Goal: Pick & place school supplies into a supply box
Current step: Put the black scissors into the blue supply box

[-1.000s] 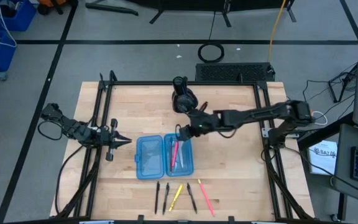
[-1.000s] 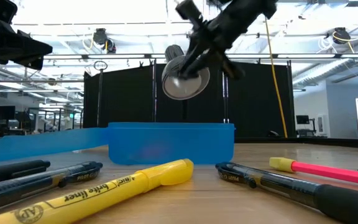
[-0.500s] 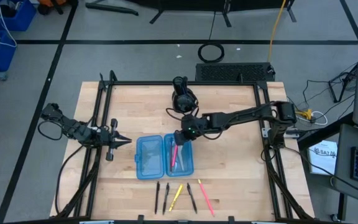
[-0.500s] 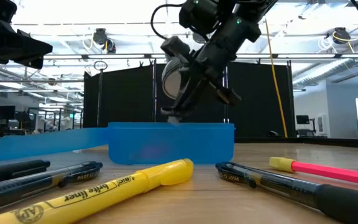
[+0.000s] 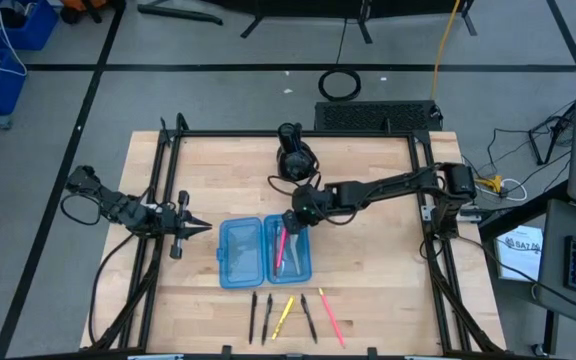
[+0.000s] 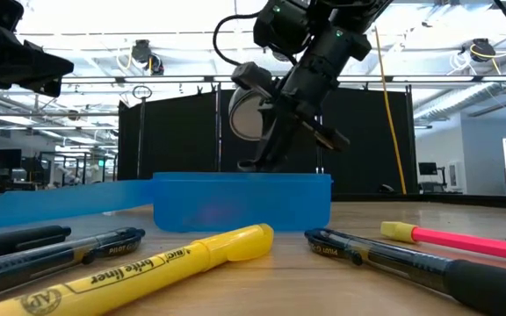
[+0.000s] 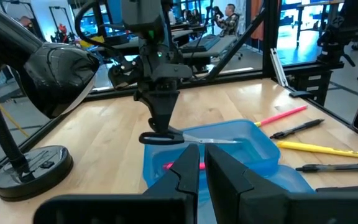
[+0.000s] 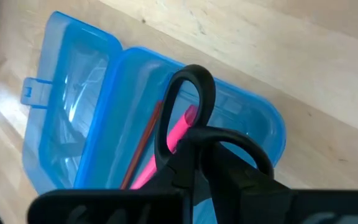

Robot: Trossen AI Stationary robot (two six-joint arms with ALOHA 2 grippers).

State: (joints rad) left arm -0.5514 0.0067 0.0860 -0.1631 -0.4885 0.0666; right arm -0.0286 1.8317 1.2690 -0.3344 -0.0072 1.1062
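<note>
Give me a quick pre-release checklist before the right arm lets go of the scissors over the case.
1. Right gripper shut on the scissors by the handles: ok.
2. Scissors over the open half of the supply box: ok.
3. Box lid open and lying flat: ok.
4. Room in that half beside the pink pen: ok, only two thin items show.
5. Blades clear of the box rim: cannot tell.
6. Left gripper parked off to the box's side, clear of the drop: ok.

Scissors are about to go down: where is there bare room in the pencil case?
The pencil case's left half is bare. The right half holds a pink pen beneath the right hand gripping the scissors. The near table edge is crowded with pens.
</note>
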